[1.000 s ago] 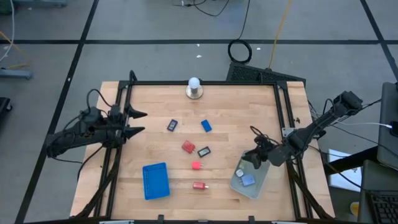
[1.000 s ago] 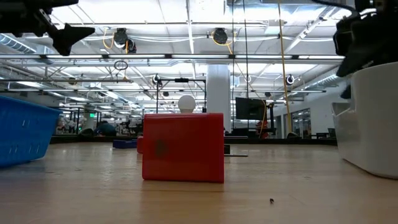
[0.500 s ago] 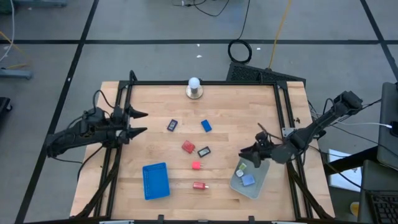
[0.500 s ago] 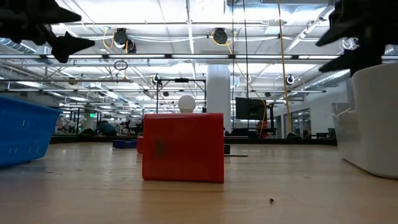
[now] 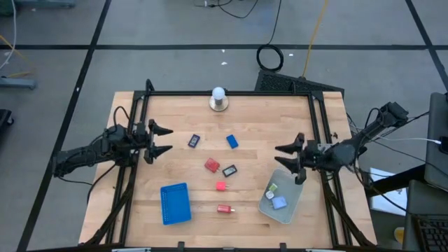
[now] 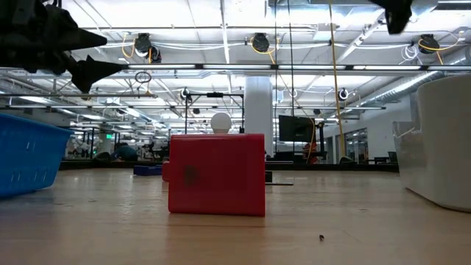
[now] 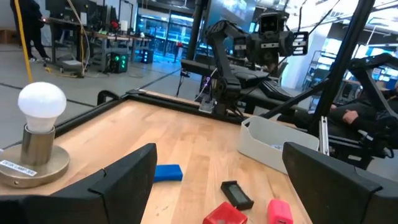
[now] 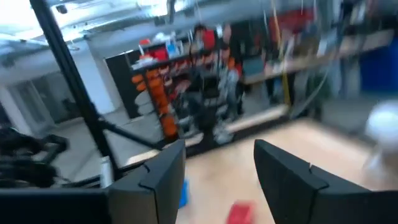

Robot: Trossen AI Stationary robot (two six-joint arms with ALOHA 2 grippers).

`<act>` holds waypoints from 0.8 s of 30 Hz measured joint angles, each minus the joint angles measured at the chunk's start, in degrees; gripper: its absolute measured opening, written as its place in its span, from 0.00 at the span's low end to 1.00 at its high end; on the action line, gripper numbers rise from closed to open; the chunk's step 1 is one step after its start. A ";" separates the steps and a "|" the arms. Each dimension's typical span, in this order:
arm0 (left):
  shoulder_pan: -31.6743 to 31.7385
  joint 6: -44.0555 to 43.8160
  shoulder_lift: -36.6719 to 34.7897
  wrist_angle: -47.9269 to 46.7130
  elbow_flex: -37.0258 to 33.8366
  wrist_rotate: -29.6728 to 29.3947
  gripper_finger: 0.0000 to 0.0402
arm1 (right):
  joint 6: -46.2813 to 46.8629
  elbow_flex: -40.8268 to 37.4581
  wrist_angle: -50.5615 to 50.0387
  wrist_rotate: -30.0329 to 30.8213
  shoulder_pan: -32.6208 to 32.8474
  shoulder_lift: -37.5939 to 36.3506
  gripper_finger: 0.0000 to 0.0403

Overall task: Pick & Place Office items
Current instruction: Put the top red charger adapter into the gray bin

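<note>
Loose office items lie flat on the wooden table: a black labelled piece [image 5: 194, 141], a blue block [image 5: 232, 141], a red one [image 5: 212, 165], a black one [image 5: 229, 170], a pink one [image 5: 221, 186] and a red block [image 5: 224, 208] near the front. A light-blue block [image 5: 279, 203] and a small pale bit [image 5: 271, 189] lie inside the clear bin [image 5: 290, 210]. My left gripper [image 5: 168, 139] hovers open at the table's left side, pointing level toward the items. My right gripper [image 5: 285, 155] hangs open and empty above the bin's far end, pointing toward the table's middle.
A flat blue tray [image 5: 175, 203] lies at the front left. A white ball on a round metal base [image 5: 219, 100] stands at the far edge. Black frame rails run along the left and right edges. Bare wood lies between the items and the far edge.
My right gripper has risen from just over the bin, tipping from pointing down to about level and rolling about its own line. My left gripper has sunk a little and reached farther in over the table from its left side. The items have kept still.
</note>
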 joint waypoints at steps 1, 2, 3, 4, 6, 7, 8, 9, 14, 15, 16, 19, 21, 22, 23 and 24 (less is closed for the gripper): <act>0.02 0.00 0.00 0.16 0.00 0.00 0.87 | -4.01 0.00 1.65 0.99 0.00 -0.02 0.46; 0.01 0.00 0.00 0.18 0.00 -0.04 0.87 | -7.45 0.00 2.83 2.36 0.00 -0.02 0.46; 0.02 0.00 0.00 0.17 0.00 -0.15 0.87 | -10.21 0.00 3.74 3.74 0.00 -0.04 0.46; 0.02 0.00 0.00 0.17 0.00 -0.32 0.87 | -12.35 0.00 4.38 4.81 0.00 -0.04 0.46; 0.02 -0.10 0.00 0.23 0.00 -0.48 0.87 | -14.98 0.00 4.57 5.40 -0.14 -0.33 0.46; 0.02 -0.74 0.00 0.26 0.00 -0.48 0.87 | -15.50 0.00 4.55 5.19 -0.34 -0.53 0.46; 0.02 -1.47 0.00 0.39 0.00 -0.50 0.87 | -15.58 0.00 4.59 5.13 -0.56 -0.73 0.46; 0.02 -2.16 0.00 0.45 0.00 -0.52 0.87 | -15.60 0.00 4.59 5.00 -0.76 -1.03 0.46; 0.02 -2.27 0.00 0.16 0.00 -0.48 0.87 | -18.42 0.00 4.46 5.01 -1.03 -2.87 0.46; 0.02 -2.30 0.00 0.08 0.00 -0.49 0.87 | -18.95 0.00 4.27 5.00 -1.03 -3.26 0.46; 0.02 -2.32 0.00 0.06 0.00 -0.50 0.87 | -19.34 0.00 4.04 5.02 -1.03 -3.62 0.46; 0.02 -2.32 0.00 0.06 0.00 -0.48 0.87 | -19.43 0.00 4.10 5.02 -1.03 -4.18 0.46; 0.02 -2.31 0.00 0.06 0.00 -0.50 0.87 | -17.36 0.00 4.11 5.02 -1.04 -4.33 0.46; 0.02 -2.32 0.00 0.05 0.00 -0.49 0.87 | -16.02 0.00 4.12 5.02 -1.04 -4.42 0.46; 0.02 -2.29 0.00 0.05 0.00 -0.50 0.87 | -14.87 0.00 4.14 5.02 -1.05 -4.44 0.46; 0.02 -2.29 0.00 0.06 0.00 -0.50 0.87 | -14.14 0.00 4.16 5.02 -1.03 -4.44 0.46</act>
